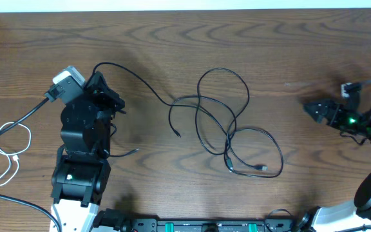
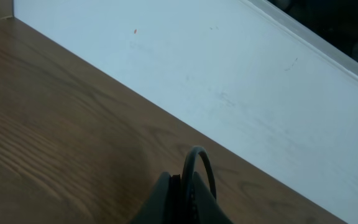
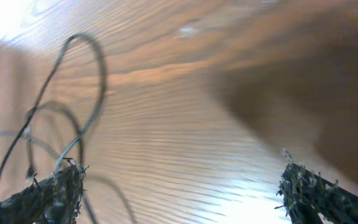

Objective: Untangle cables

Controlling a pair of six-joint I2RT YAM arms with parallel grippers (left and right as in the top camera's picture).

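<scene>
Several thin black cables (image 1: 224, 122) lie tangled in loops at the table's middle, with small plug ends around them. One black cable (image 1: 134, 76) runs from the tangle left to my left gripper (image 1: 99, 77). In the left wrist view the left gripper (image 2: 182, 182) is shut on this black cable (image 2: 199, 155), which arches up out of the jaws. A white cable (image 1: 8, 151) lies coiled at the far left, apart from the tangle. My right gripper (image 1: 314, 108) is open and empty to the right of the tangle. In the right wrist view the right gripper (image 3: 182, 193) has its fingers wide apart, with the black loops (image 3: 86, 81) ahead.
The left arm's body (image 1: 82, 148) stands at the front left, with its thick black cable (image 1: 18, 122) trailing left. A white wall (image 2: 229, 74) borders the table's far edge. A short black cable end (image 1: 131, 151) lies beside the left arm.
</scene>
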